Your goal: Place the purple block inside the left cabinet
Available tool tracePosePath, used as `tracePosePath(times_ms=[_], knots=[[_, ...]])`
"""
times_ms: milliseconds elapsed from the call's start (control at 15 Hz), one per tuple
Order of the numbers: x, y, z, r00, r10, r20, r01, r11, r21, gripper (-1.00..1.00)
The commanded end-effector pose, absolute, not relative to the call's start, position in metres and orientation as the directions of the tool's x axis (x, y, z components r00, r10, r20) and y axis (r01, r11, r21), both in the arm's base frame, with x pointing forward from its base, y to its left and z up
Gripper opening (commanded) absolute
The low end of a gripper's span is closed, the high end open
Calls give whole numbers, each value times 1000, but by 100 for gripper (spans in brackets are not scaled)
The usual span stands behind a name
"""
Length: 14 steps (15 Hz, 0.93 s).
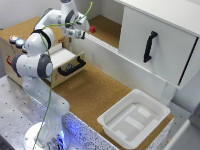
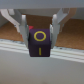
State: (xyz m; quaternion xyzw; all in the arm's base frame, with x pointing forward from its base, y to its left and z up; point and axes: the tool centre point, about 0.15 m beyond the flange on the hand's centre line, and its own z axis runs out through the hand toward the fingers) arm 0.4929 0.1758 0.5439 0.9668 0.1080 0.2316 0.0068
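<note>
Clearly, the small purple cube block with yellow markings point(image 2: 39, 43) sits clamped between the two fingers of the silver gripper point(image 2: 38, 31), held above the white front edge of the left cabinet point(image 1: 107, 26), a white-walled compartment with a brown cork floor. Farther in on that floor lies a small red block point(image 1: 92, 29). At the exterior view's right are the white door with a black handle point(image 1: 150, 46) and, nearer, an empty white plastic tray point(image 1: 134, 118); at its left, a wooden drawer box with a black handle point(image 1: 71, 68).

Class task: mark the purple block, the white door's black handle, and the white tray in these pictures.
purple block point(image 2: 40, 43): wrist view, middle of its marked face.
black handle point(image 1: 149, 46): exterior view, mid-grip.
white tray point(image 1: 150, 104): exterior view, far rim.
</note>
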Motion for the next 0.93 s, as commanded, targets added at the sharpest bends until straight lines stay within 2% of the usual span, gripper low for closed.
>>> tracePosePath(times_ms=[0,200,400,867], knots=[[583,170,508,901,139,410,117,-990,78,-100],[628,183,484,878,158,451,126,-987,100,-100],[663,186,485,858,150,492,114,-988,101,-100],[697,187,475,831,117,543,58,-991,124,-100]])
